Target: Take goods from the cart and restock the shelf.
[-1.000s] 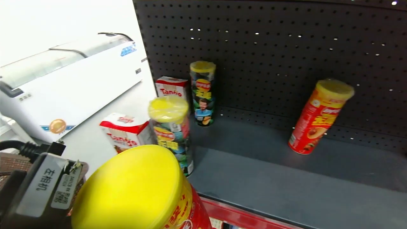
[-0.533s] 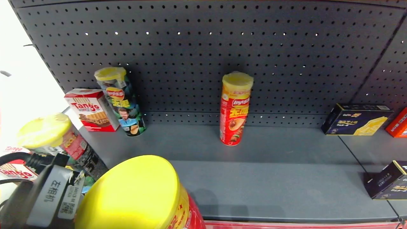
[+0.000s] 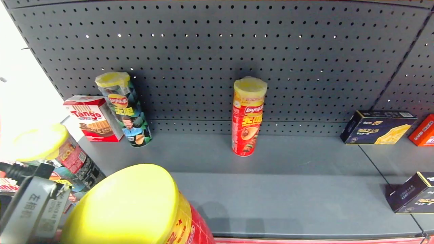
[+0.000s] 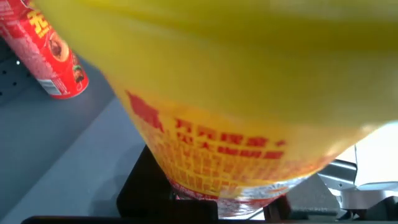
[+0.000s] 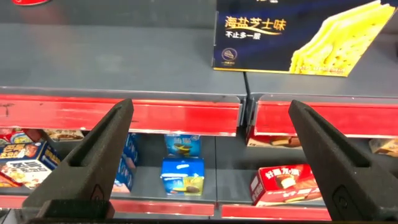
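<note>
Shifted slightly left against the shelf [image 3: 271,189], the yellow-lidded chip can [image 3: 125,206] is gripped by the left claw [image 4: 211,199] just before the shelf's front edge, well apart from the upright red can [image 3: 247,118]. Right claw [image 5: 210,104] gapes wide below the shelf.

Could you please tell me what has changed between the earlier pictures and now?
The head camera swung right along the shelf, so the whole view shifted. No goods moved: the left gripper still holds the yellow-lidded red can, and the standing red can stays at the back.
</note>
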You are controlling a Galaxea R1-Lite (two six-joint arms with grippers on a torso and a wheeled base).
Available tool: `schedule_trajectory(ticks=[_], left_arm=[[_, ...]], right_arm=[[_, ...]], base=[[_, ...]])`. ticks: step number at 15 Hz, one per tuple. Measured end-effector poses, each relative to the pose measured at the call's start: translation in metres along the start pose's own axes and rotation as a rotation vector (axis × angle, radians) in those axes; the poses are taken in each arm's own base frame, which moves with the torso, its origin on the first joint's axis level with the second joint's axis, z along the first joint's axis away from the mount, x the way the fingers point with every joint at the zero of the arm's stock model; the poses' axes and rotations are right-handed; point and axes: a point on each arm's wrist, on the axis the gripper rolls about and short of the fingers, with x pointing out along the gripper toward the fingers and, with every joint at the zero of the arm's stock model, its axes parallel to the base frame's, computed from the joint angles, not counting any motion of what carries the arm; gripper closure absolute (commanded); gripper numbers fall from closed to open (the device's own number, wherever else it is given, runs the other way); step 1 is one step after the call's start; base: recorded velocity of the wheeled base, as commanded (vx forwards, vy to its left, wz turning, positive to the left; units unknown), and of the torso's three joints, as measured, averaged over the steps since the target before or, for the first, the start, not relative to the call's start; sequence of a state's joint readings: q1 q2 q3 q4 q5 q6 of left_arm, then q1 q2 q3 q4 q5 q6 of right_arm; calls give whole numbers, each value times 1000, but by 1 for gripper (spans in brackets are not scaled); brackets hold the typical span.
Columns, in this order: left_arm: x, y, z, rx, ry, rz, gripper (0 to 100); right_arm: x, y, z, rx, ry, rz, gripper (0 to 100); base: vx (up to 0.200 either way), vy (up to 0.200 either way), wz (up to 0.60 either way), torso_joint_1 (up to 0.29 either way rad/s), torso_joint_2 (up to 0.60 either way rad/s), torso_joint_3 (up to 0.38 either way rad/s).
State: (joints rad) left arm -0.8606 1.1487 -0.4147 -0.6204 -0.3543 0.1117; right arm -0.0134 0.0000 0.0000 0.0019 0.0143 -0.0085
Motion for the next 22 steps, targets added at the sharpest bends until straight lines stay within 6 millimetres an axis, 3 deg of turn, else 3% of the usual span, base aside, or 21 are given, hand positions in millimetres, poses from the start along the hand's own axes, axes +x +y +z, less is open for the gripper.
schedule_trajectory(ticks=[6, 8, 11, 13, 15, 22], left_arm=[[-4, -1, -4, 61, 11, 19, 100], [-3, 0, -5, 54, 20, 33, 100], [-3, 0, -5, 50, 23, 46, 100], [-3, 2, -5, 48, 26, 63, 100], [-5, 5, -5, 42, 27, 84, 100], [-6, 9, -6, 31, 28, 103, 100]], right_arm=[[0, 0, 1, -33, 1, 22, 0], [-5, 0, 24, -26, -40, 49, 0], [1, 1, 84, -18, -48, 123, 0], [15, 2, 117, -57, -34, 227, 0], [35, 4, 136, -97, -29, 319, 0], [117, 31, 161, -111, 32, 514, 0]], base=[[0, 0, 0, 0, 0, 0], [0, 0, 0, 0, 0, 0], [0, 0, 0, 0, 0, 0], [0, 0, 0, 0, 0, 0], [0, 0, 0, 0, 0, 0], [0, 0, 0, 0, 0, 0]])
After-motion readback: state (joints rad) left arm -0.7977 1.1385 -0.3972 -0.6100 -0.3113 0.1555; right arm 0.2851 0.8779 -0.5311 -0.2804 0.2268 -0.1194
